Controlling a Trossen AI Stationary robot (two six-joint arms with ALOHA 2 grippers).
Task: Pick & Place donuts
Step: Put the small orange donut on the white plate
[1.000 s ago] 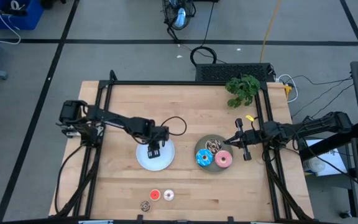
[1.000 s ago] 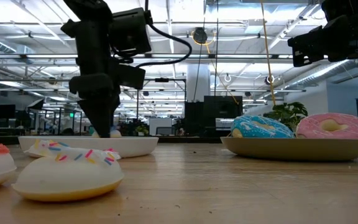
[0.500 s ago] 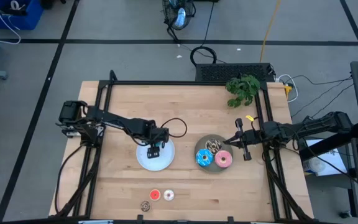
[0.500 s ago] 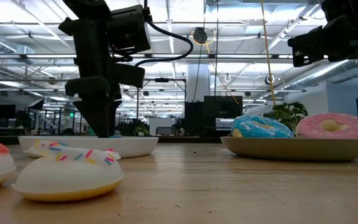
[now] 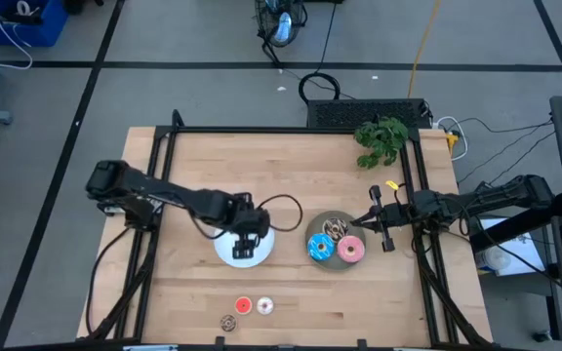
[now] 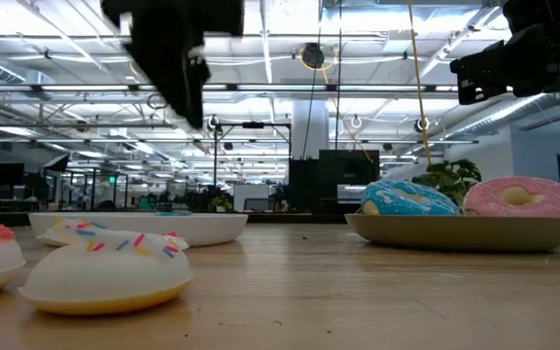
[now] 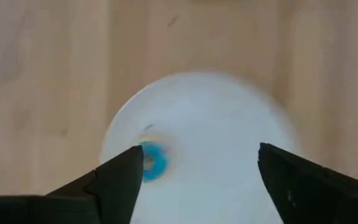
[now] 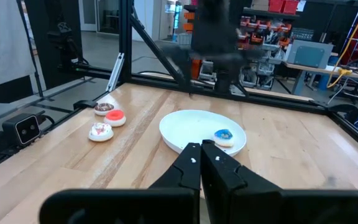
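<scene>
Counting what you have so far, the mini blue donut [image 7: 152,160] lies on the white plate [image 5: 260,253] beneath the wide-open left gripper [image 7: 194,180], three larger donuts [image 5: 334,243] fill the grey plate [image 5: 312,234] beside the closed right gripper [image 5: 364,219], and three minis [image 5: 245,312] await near the table's front edge.

Table [image 5: 291,292]: pale wood planks — smooth, faint sheen.
White plate [image 7: 216,124]: smooth, glossy, plastic-looking.
Grey plate [image 6: 465,233]: matt, smooth rim.
Blue-iced donut [image 6: 408,198]: glossy icing.
Pale mini donut [image 6: 105,267]: smooth, soft sheen, coloured sprinkles.
Left gripper [image 7: 194,180]: fingers dark and matt — plastic-looking.
Frame [image 5: 291,130]: black metal.
</scene>
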